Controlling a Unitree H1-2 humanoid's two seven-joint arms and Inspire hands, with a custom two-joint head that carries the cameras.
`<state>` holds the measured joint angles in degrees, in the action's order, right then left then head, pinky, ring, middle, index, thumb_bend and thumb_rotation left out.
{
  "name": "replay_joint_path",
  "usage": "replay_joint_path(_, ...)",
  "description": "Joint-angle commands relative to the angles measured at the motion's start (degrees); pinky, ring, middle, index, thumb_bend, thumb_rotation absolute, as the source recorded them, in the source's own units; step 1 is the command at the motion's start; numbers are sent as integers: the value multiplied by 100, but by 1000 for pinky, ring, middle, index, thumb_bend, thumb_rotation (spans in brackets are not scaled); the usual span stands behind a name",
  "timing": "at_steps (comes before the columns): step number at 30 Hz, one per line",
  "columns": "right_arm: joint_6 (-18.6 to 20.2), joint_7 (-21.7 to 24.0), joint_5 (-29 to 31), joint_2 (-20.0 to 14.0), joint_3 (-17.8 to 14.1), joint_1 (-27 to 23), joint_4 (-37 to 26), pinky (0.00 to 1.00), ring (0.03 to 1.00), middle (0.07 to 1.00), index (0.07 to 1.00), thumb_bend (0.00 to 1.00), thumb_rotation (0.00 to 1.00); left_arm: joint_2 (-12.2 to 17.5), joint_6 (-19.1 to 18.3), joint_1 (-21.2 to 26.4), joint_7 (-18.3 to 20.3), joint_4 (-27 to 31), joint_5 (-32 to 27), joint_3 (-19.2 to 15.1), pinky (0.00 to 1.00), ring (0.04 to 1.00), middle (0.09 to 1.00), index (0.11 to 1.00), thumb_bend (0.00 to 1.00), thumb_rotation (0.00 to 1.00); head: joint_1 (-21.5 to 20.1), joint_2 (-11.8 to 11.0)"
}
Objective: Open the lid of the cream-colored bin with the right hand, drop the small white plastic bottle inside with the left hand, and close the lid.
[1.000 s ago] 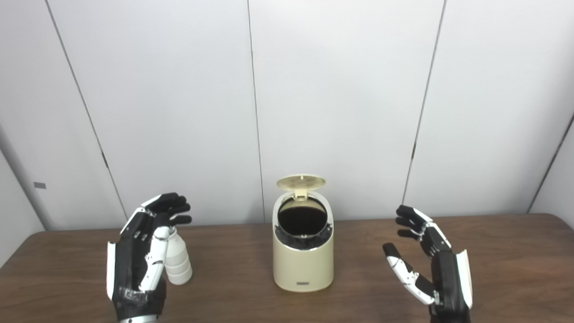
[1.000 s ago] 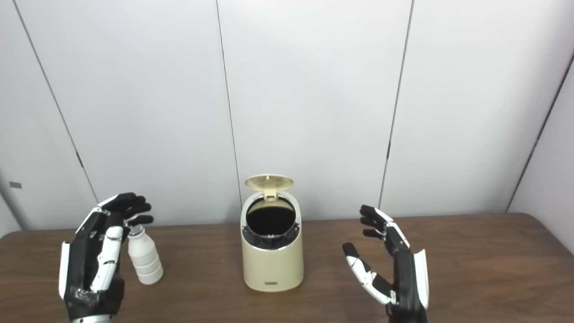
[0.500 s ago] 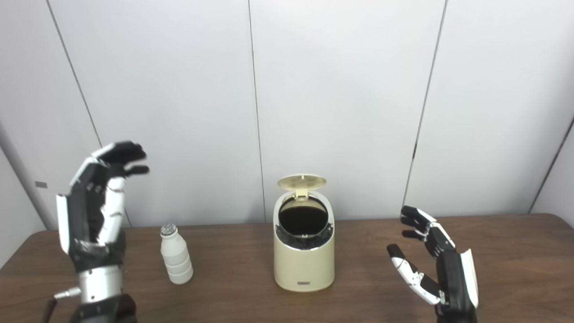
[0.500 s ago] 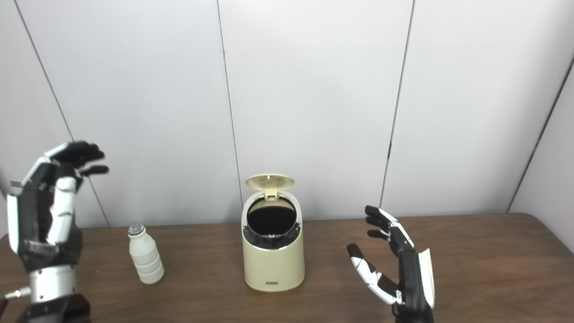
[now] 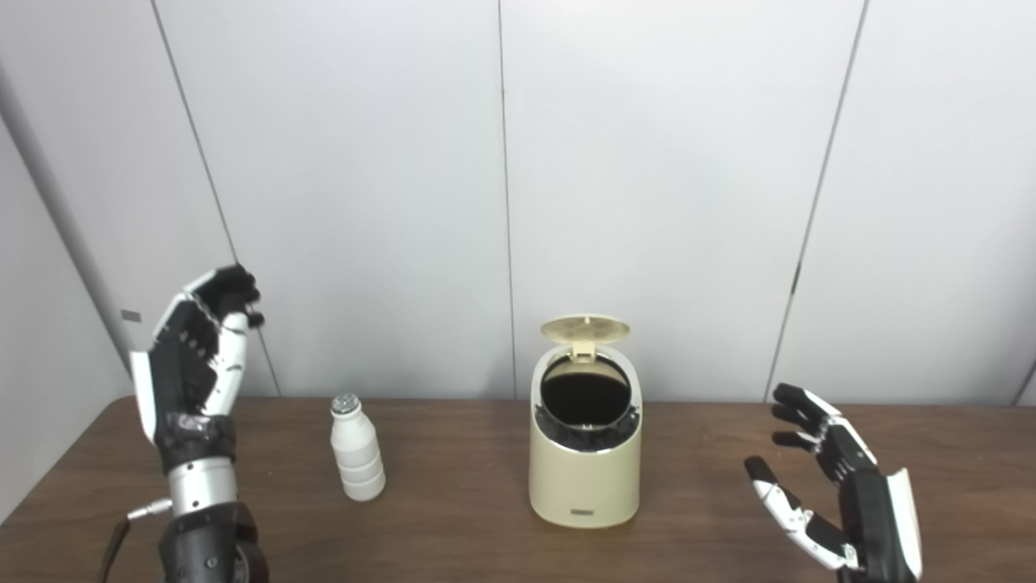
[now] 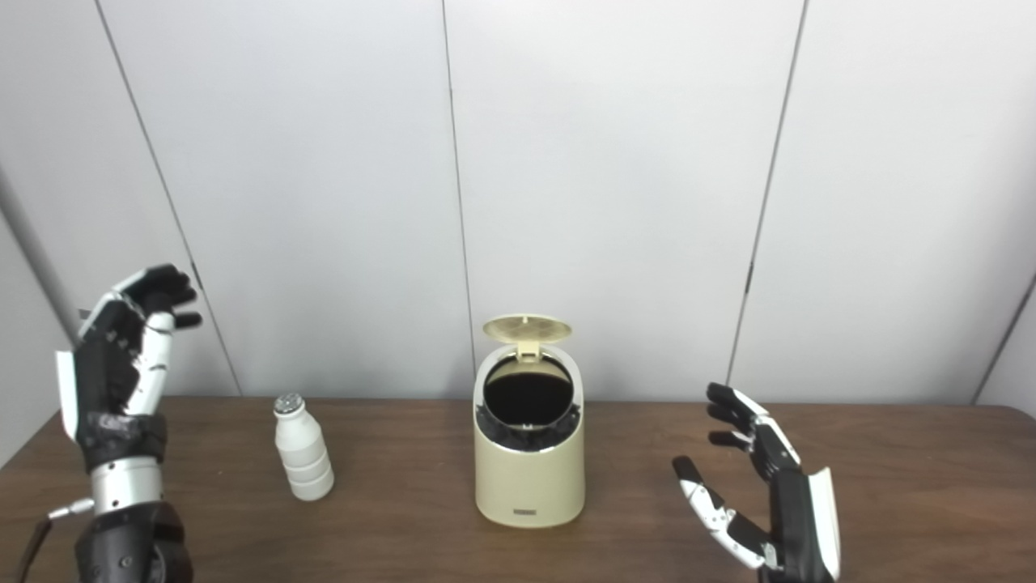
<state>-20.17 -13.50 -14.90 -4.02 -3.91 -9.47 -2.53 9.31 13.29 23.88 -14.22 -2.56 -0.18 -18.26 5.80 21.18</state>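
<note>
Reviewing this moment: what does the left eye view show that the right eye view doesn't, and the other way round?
Only the left eye view: the whole of a small grey wall plate beside the left hand. Only the right eye view: more table to the right of the right hand. Both: the white bottle standing untouched, the cream bin with its lid up, both hands open and empty.

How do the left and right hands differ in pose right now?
The left hand is raised well above the table, upright, left of the bottle; the right hand sits low near the tabletop, right of the bin. Left fingers curl at the tips; right fingers spread wider. Both are open, holding nothing.
</note>
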Motion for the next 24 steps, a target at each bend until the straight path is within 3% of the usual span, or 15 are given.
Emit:
replay_joint_path(1,-102,52,82,-45,-33,-112,-174,644,764,797,774,191,147,75,315,117,-83,13,76,-33,612,699,707,687,314,438,50,14)
replay_joint_path(12,-78,198,250,-103,-40,-57,-246,661,771,804,782,187,126,-27,496,-222,-229,-288,213,43,619,703,719,707,291,404,178,81)
replay_joint_path(16,-49,218,246,-100,-53,-58,-261,660,773,807,784,184,120,-47,612,-319,-125,-421,96,95,628,708,726,715,346,393,180,83)
replay_joint_path(21,-13,237,250,-113,-82,-66,-284,655,769,800,776,203,150,51,554,-565,68,-470,268,291,687,771,791,790,897,511,219,110)
replay_joint_path(24,70,284,319,-118,-93,-57,-360,656,773,801,776,200,196,116,486,-725,39,-480,564,396,755,824,844,858,991,560,256,119)
